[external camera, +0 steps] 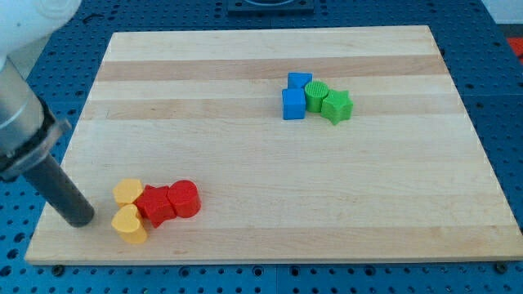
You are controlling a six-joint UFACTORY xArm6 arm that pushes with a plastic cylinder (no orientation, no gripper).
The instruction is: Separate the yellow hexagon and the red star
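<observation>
The yellow hexagon (127, 192) sits near the board's lower left corner, touching the red star (155, 204) on its right. A yellow heart (128, 223) lies just below the hexagon, also against the star. A red cylinder (185, 198) touches the star's right side. My tip (80, 219) rests on the board at the view's left, a short way left of the yellow heart and hexagon, touching neither.
A second cluster sits at the upper middle right: a blue cube (293, 104), a blue block (299, 81) behind it, a green cylinder (316, 95) and a green star (336, 106). The wooden board (270, 180) lies on a blue pegboard table.
</observation>
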